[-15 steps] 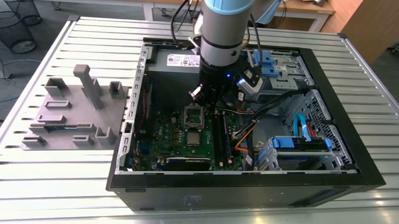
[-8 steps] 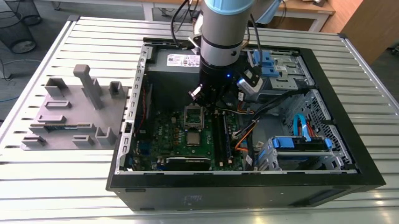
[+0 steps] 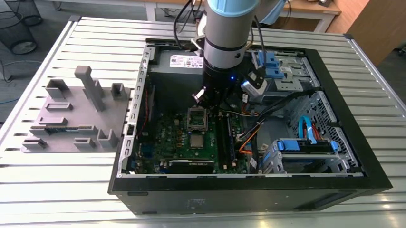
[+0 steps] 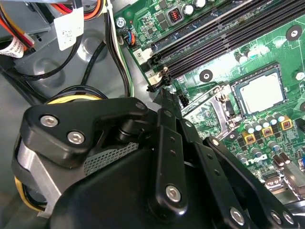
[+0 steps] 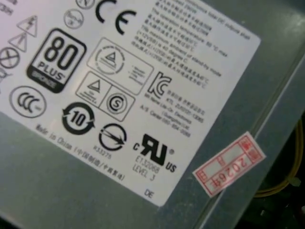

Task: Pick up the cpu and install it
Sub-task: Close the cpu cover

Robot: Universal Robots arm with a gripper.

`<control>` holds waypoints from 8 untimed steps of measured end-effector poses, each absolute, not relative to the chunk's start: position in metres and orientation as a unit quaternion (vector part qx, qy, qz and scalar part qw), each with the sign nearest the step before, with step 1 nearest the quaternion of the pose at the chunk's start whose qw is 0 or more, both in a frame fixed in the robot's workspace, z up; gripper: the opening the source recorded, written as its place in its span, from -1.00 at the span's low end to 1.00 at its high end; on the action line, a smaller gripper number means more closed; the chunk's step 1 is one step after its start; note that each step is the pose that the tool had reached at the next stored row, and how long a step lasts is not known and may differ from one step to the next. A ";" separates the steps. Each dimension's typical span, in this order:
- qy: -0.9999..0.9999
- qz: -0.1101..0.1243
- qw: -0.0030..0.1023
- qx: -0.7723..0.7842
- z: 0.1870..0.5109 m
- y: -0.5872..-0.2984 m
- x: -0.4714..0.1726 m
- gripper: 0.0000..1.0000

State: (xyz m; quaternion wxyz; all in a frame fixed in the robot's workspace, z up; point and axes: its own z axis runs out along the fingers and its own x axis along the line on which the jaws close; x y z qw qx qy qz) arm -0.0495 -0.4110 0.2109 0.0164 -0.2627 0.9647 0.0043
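The cpu [image 3: 198, 140] lies flat in the socket, just nearer than its raised metal frame. The gripper [image 4: 165, 101] hangs by the socket, apart from the cpu; its jaws are shut on nothing. A skewed grasp on so thin a chip could tilt it and bend socket pins. Farthest, the power supply [image 3: 180, 61] bears a white label [image 5: 119, 95] of certification marks and a red sticker [image 5: 228, 164].

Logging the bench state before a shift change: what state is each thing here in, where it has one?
computer case: on its side, side panel off.
cpu socket: on the motherboard, the cpu seen in it.
cpu: lying flat in the socket, silver top up, not gripped.
memory slots: one holds a module, others empty.
gripper: over the motherboard, apart from the cpu.
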 end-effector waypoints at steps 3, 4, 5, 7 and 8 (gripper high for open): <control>0.964 0.004 0.016 -0.265 0.210 -0.411 -0.051 -0.79; 0.964 0.004 0.016 -0.265 0.209 -0.411 -0.052 -0.79; 0.964 0.004 0.016 -0.266 0.209 -0.411 -0.052 -0.79; 0.964 0.004 0.016 -0.267 0.208 -0.411 -0.053 -0.79; 0.963 0.004 0.016 -0.267 0.208 -0.411 -0.054 -0.79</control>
